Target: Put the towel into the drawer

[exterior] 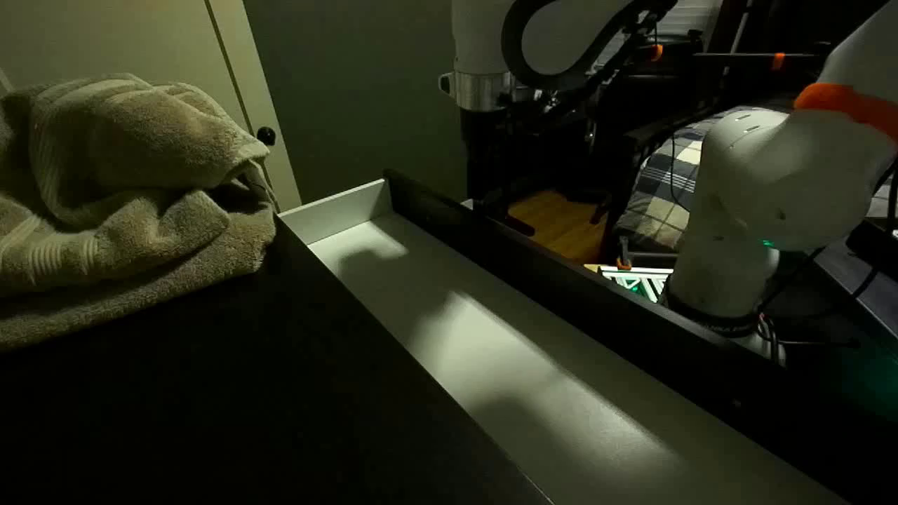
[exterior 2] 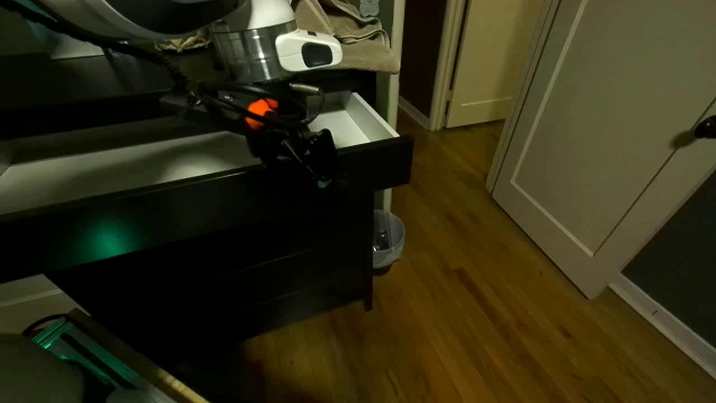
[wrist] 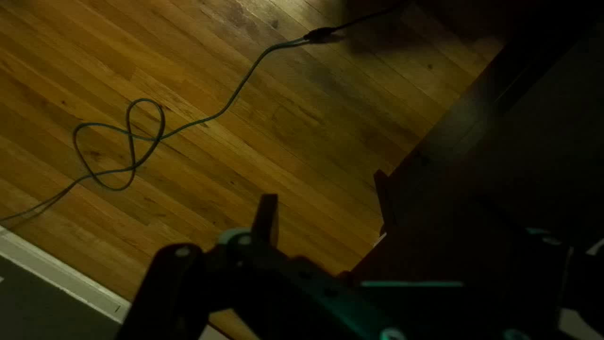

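Note:
The towel is a thick beige heap (exterior: pixel 133 182) on the dark dresser top, beside the drawer's end. It also shows in an exterior view (exterior 2: pixel 363 53), partly behind the arm. The drawer is pulled out, with a white inside (exterior: pixel 484 344) and a dark front; no towel shows in the visible part. It also appears behind the arm in an exterior view (exterior 2: pixel 377 120). My gripper (exterior 2: pixel 321 165) hangs at the outer side of the drawer front, near its end, apart from the towel. In the wrist view the gripper (wrist: pixel 384 215) looks open and empty; one finger is lost in the dark.
The dark dresser top (exterior: pixel 210 400) borders the drawer. A lined bin (exterior 2: pixel 389 240) stands on the floor by the dresser's end. A white door (exterior 2: pixel 559 129) is to the side. A cable (wrist: pixel 203 120) lies on the wood floor. The robot's base (exterior: pixel 722 280) faces the drawer.

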